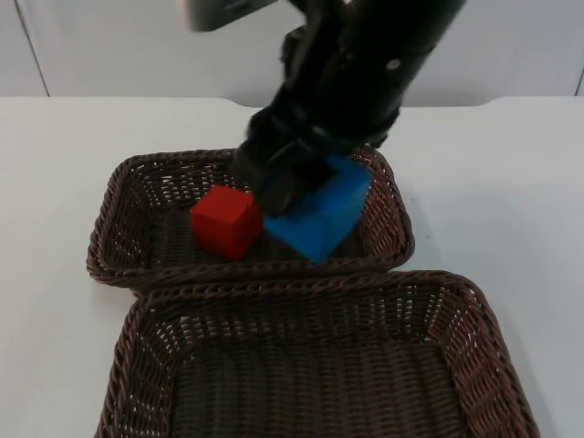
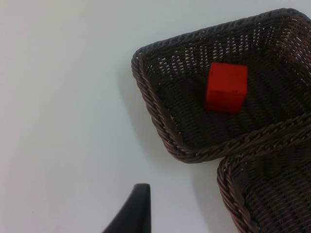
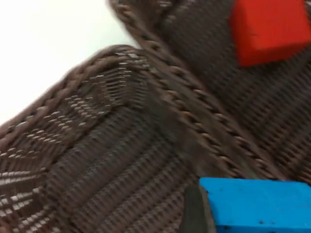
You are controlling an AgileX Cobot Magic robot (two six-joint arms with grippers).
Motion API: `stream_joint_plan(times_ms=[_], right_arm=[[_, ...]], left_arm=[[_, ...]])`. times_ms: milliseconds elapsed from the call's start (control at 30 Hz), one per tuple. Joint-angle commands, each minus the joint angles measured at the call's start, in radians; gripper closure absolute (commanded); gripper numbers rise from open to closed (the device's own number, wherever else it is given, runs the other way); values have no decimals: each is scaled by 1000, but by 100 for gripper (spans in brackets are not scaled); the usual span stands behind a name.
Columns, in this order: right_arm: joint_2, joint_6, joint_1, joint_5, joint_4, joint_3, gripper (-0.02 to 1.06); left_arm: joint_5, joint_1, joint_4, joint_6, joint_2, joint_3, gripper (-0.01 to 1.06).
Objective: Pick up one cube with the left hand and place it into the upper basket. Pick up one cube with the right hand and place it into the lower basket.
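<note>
Looking down from the top camera, you see the right gripper (image 1: pixel 290 187) over the upper basket (image 1: pixel 109 246), clamped on the blue cube (image 1: pixel 319 217). That cube is tilted, one corner low, and it is held in the air, higher than the red cube (image 1: pixel 225 221), which rests on the basket floor. The blue cube touches neither the floor nor the red cube.

Your right wrist camera shows the blue cube (image 3: pixel 255 204) held against a dark fingertip (image 3: pixel 194 211), with the shared rims of the two baskets running under it and the red cube (image 3: pixel 269 29) further off in the upper basket (image 3: pixel 272 107). The lower basket (image 3: pixel 97 160) lies on the other side of that rim.

Your left wrist camera looks from above the white table (image 2: pixel 63 97) toward the corner of the upper basket (image 2: pixel 150 107), where the red cube (image 2: pixel 226 87) stands upright on the weave. The lower basket (image 2: pixel 233 194) touches the upper one at its rim. One left fingertip (image 2: pixel 133 211) shows there; you cannot tell how wide the left gripper is set.

In the top camera the lower basket (image 1: pixel 493 347) sits closest to you, its rim pressed against the upper basket's front wall.
</note>
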Motion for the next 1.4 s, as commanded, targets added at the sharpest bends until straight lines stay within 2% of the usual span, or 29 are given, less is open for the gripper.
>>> stream_joint_plan(times_ms=[0,167,333,733,1133,1367], right_arm=[[-14,-12,29,-9,-14,-8,105],[-14,-12,70,-24,-24,8,105],[-14,-12,82,-82,-24,82,105],[-14,-12,128,-264,-24,266,105],[-14,-8,128,-450,-24,431,105],[-13,-8,128,-491,-24,462,105]], left_arm=[[-2,-2,3,-4,-4,3,7],[-2,-2,3,-4,-4,3,7],[-2,-2,3,-4,-4,3,7],[-4,-2,7,-4,-4,3,7],[-6,-2,7,-4,-4,3,7],[-6,-2,7,-4,-4,3,7]])
